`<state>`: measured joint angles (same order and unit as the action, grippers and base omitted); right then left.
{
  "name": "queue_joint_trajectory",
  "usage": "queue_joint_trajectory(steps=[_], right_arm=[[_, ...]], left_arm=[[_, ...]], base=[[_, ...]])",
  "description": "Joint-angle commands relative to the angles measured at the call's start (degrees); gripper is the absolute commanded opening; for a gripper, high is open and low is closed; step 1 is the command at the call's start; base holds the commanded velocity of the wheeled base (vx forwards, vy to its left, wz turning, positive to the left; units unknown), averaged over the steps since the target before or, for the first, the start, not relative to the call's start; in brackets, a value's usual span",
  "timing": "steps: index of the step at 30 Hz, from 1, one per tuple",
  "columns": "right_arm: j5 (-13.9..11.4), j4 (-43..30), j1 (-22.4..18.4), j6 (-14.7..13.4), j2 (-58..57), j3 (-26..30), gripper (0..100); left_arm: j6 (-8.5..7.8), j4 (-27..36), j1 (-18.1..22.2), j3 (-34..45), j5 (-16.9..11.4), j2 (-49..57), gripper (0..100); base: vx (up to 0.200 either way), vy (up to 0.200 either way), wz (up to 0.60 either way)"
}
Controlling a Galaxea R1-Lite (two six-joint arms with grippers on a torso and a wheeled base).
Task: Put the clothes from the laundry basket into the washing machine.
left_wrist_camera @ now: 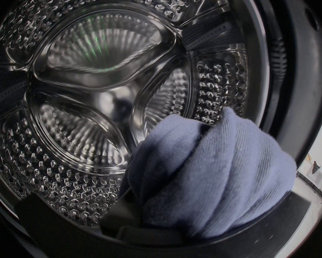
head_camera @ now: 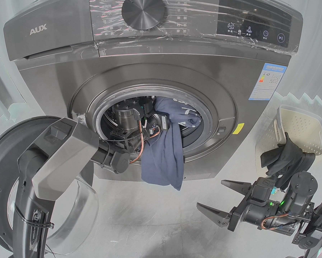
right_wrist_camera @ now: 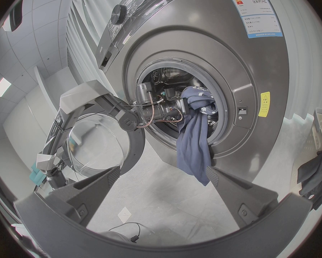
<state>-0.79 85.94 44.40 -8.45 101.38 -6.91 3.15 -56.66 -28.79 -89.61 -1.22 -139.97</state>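
**Blue garment at drum mouth, gripped end in, tail out**

Bunched blue garment (left_wrist_camera: 211, 176) hard up against the left wrist lens: ribbed knit, soft, lightly pilled, gathered into thick rolls where pinched. Held by left gripper (head_camera: 164, 120), jaws closed on the bunch and mostly buried in it, just inside the washing machine (head_camera: 204, 76) opening. Judged a carry-in grip, high enough to clear the door lip.

Only the gripped end inside. Long limp tail draped over the lip and hanging down the front panel (likely to drag or snag unless pushed deeper).

Behind the cloth, drum (left_wrist_camera: 96, 90): polished steel, dimpled and perforated, three-lobed back plate, dark ribbed lifters. Round door (head_camera: 3, 169) swung wide to the left, with a clear bowl-shaped window.

Right gripper (head_camera: 210, 194) low and well apart from the machine, spread wide open and empty, near the laundry basket (head_camera: 304, 126). Presumably parked for the next pick. Basket of pale perforated plastic, dark clothes (head_camera: 286, 158) hanging over its rim.
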Motion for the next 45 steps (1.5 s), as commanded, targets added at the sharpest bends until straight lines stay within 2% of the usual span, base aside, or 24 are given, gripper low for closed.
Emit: queue_joint_trajectory(steps=[1,4,7,9,10,11,12,13,15,16,20,23,28,34,36,44,45], right_arm=[[0.0,0.01,0.16,0.01,0.84,-0.03,100],[0.0,0.01,0.16,0.01,0.84,-0.12,100],[0.0,0.01,0.16,0.01,0.84,-0.12,100],[0.0,0.01,0.16,0.01,0.84,-0.12,100],[0.0,0.01,0.16,0.01,0.84,-0.21,100],[0.0,0.01,0.16,0.01,0.84,-0.21,100],[0.0,0.01,0.16,0.01,0.84,-0.29,100],[0.0,0.01,0.16,0.01,0.84,-0.29,100],[0.0,0.01,0.16,0.01,0.75,-0.29,100],[0.0,0.01,0.16,0.01,0.75,-0.29,100],[0.0,0.01,0.16,0.01,0.75,-0.29,100],[0.0,0.01,0.16,0.01,0.75,-0.29,100],[0.0,0.01,0.25,0.01,0.75,-0.29,100],[0.0,0.01,0.51,0.01,0.75,-0.29,100],[0.09,0.01,0.6,0.01,0.84,-0.29,100],[0.0,0.01,0.6,0.01,0.75,-0.38,100],[0.09,0.01,0.6,0.01,0.75,-0.47,100]], left_arm=[[0.02,3.22,0.76,-9.09,2.8,-7.07,0],[0.19,5.33,0.93,-15.42,4.91,-9.18,0],[0.28,6.21,1.2,-16.65,5.61,-9.27,0],[1.51,7.0,1.11,-15.68,6.32,-8.56,0],[2.22,7.36,1.11,-15.06,6.93,-8.12,100],[2.48,7.53,1.11,-14.8,7.2,-7.86,100],[3.89,9.03,0.84,-11.9,8.25,-5.66,100],[3.89,9.03,0.84,-11.9,8.25,-5.66,100],[5.91,14.12,0.32,-3.64,8.16,0.75,100],[6.26,15.53,0.05,-1.97,7.99,2.25,100],[6.43,19.84,-0.56,6.2,7.02,8.4,100],[6.43,22.74,-1.7,11.39,4.73,11.92,100],[6.0,22.65,-3.9,17.81,1.92,13.32,100],[5.82,20.8,-5.13,19.48,0.52,11.39,100],[5.56,18.25,-5.04,17.45,0.52,8.14,100],[5.56,17.02,-4.43,11.65,0.52,3.39,100],[5.82,15.35,-4.43,10.25,0.6,2.07,100]], base=[[0.0,0.0,0.0],[0.0,0.0,0.0],[0.0,0.0,0.0],[0.0,0.0,0.0],[0.0,0.0,0.0],[0.0,0.0,0.0],[0.0,0.0,0.0],[0.0,0.0,0.0],[0.0,0.0,0.0],[0.0,0.0,0.0],[0.0,0.0,0.0],[0.0,0.0,0.0],[0.0,0.0,0.0],[0.0,0.0,0.0],[0.0,0.0,0.0],[0.0,0.0,0.0],[0.0,0.0,0.0]])
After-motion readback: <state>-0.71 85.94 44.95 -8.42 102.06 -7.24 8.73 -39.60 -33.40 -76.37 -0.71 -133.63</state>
